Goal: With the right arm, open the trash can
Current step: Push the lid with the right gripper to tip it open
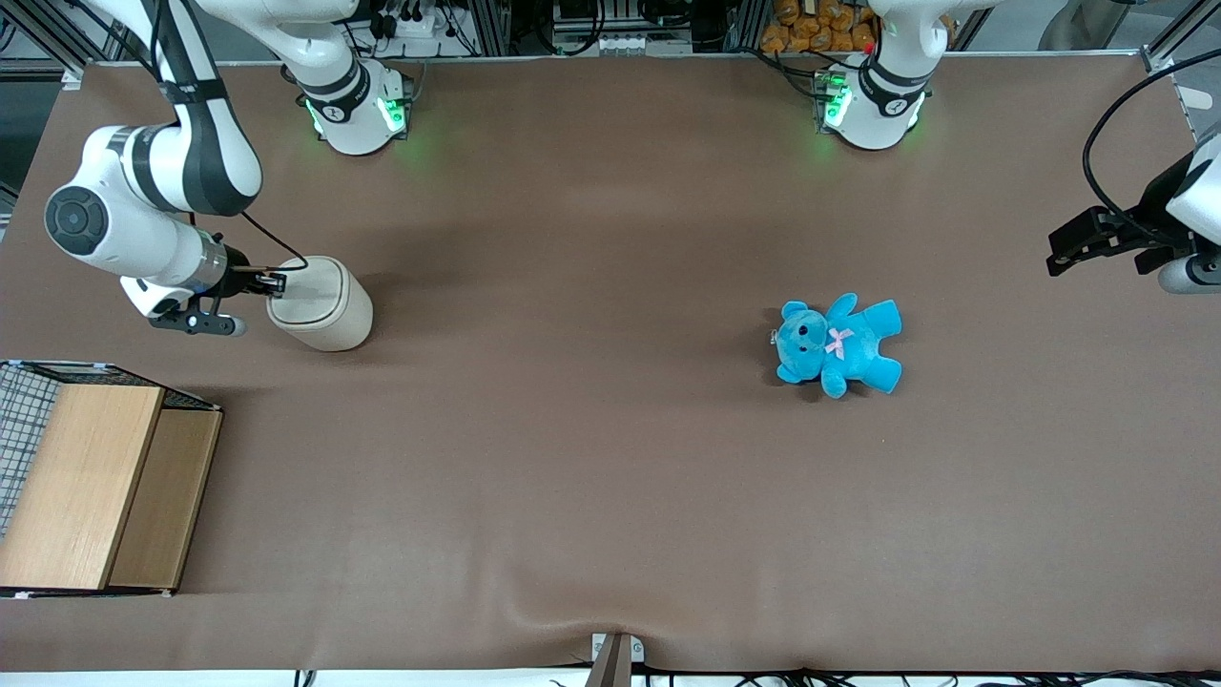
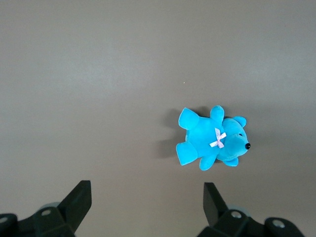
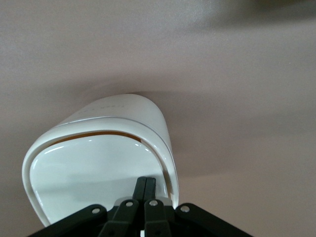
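The trash can is a small cream-white cylinder with a rounded flip lid. It stands on the brown table toward the working arm's end. My right arm reaches down beside it. The gripper is shut with nothing between its fingers, and its fingertips rest on the lid's top near the rim. In the right wrist view the closed gripper presses on the glossy lid. A thin dark gap shows along the lid's edge.
A blue teddy lies toward the parked arm's end of the table and also shows in the left wrist view. A light wooden box with wire mesh stands nearer the front camera than the trash can.
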You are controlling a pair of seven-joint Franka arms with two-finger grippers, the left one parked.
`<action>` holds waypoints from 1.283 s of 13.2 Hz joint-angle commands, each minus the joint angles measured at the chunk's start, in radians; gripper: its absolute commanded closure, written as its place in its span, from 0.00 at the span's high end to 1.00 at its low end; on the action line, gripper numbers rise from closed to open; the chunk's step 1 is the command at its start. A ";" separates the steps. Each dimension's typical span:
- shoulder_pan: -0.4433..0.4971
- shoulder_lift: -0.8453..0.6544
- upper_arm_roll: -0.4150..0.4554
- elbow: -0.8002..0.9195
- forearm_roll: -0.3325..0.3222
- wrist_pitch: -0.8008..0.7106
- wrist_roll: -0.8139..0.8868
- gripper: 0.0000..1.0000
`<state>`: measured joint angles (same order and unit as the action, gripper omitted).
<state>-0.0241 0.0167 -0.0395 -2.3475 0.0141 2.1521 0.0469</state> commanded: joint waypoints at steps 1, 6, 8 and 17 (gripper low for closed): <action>-0.011 0.008 0.004 -0.013 -0.003 0.032 -0.016 0.00; -0.011 0.020 0.004 -0.042 -0.005 0.086 -0.016 0.00; -0.008 0.017 0.004 -0.038 -0.003 0.071 -0.013 0.00; 0.004 0.008 0.012 0.238 0.064 -0.359 0.011 0.00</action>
<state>-0.0235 0.0193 -0.0349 -2.1743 0.0426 1.8698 0.0475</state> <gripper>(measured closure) 0.991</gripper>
